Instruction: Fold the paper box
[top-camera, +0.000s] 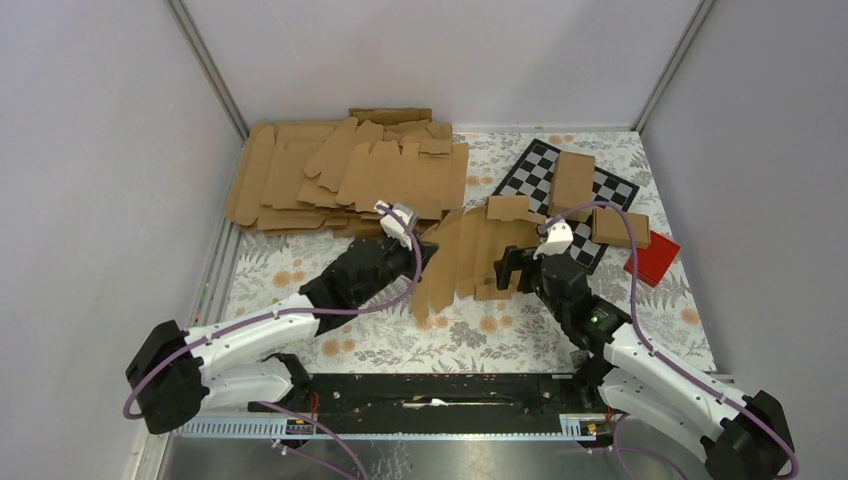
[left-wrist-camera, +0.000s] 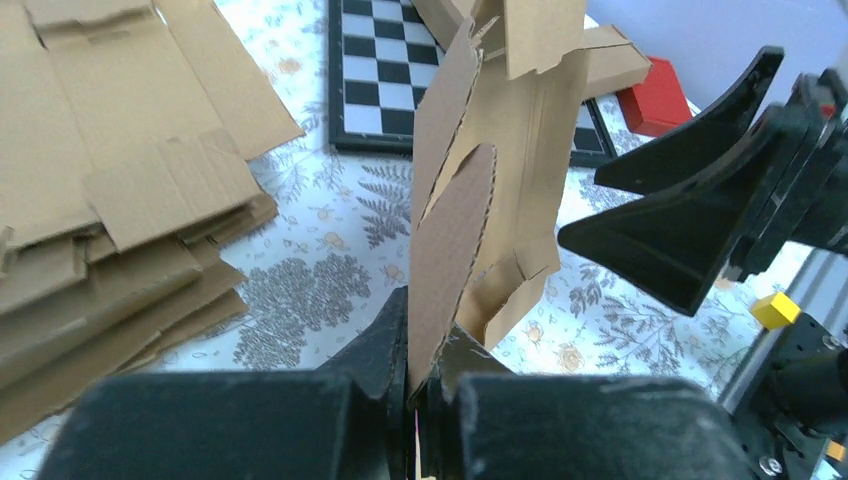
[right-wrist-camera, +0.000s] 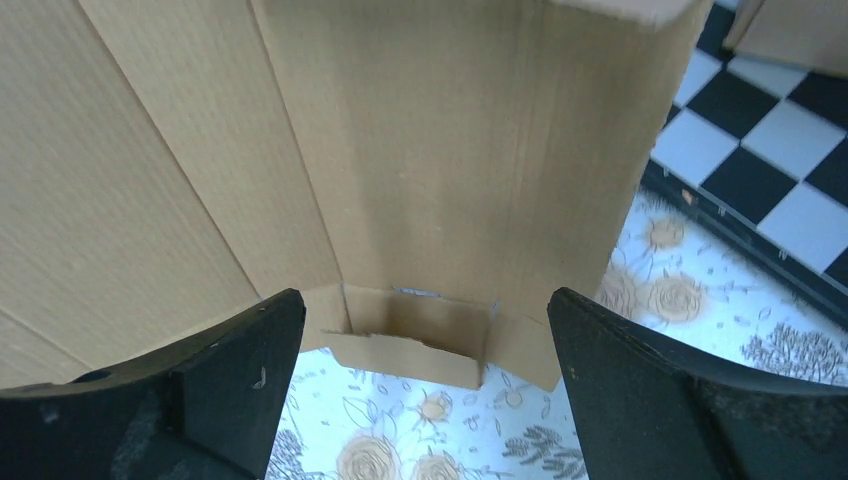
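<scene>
Cardboard paper box (top-camera: 468, 262) sat half-raised mid table (top-camera: 470, 338) (flaps loose), away from every edge; left gripper (left-wrist-camera: 420, 365) pinched one flap, right gripper (right-wrist-camera: 425, 312) gaped wide just beside it, holding nothing.

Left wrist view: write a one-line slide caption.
Left gripper pinches a flap of the brown cardboard box blank; open right gripper faces it.

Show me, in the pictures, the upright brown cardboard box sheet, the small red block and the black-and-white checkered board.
brown cardboard paper box sheet (left-wrist-camera: 525, 150): left wrist view, middle panel.
small red block (top-camera: 653, 257): top external view, top face.
black-and-white checkered board (top-camera: 528, 172): top external view, bare left part.
</scene>
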